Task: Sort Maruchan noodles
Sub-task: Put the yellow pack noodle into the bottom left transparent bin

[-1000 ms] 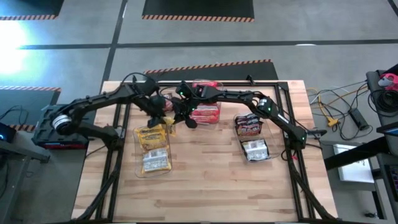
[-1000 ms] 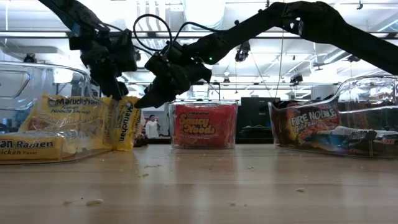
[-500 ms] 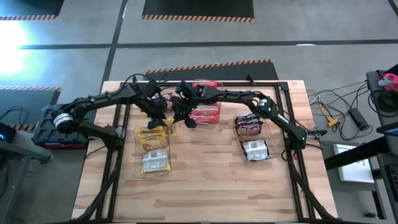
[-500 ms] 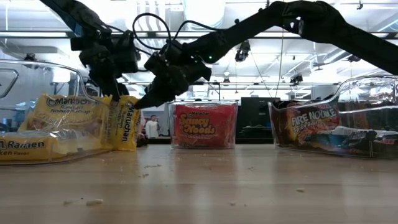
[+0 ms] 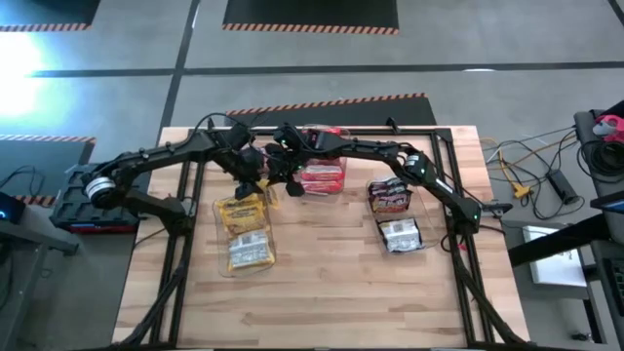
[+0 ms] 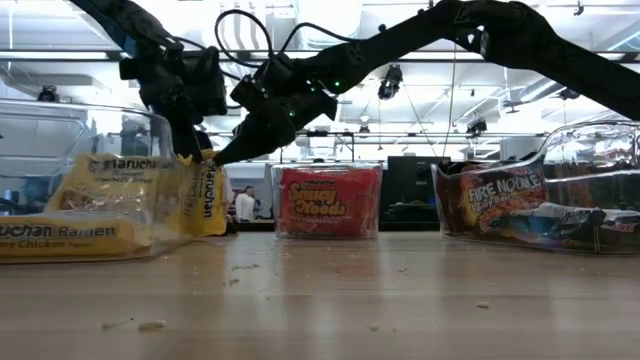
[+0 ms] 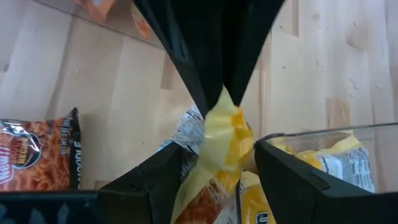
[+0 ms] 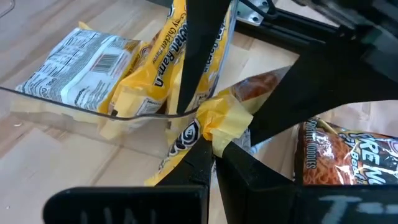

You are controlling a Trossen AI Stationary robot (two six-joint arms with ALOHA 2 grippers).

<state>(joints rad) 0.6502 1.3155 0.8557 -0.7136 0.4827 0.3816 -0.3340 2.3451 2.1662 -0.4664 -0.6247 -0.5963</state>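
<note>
Near the worktop's back edge, beside the yellow bin (image 5: 243, 234), you had both grippers on one yellow packet (image 6: 205, 198). The right gripper (image 8: 214, 146) was clenched on its crimped top edge; the left gripper (image 7: 214, 152) had its jaws either side of it, grip uncertain. Light, crinkly and probably slippery: the seam looked the safest hold.

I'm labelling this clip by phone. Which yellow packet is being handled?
Find the clear bin of yellow packets on the table's left. At its far end, one yellow packet stands upright outside the wall, pinched by the right gripper; the others lie inside.
</note>
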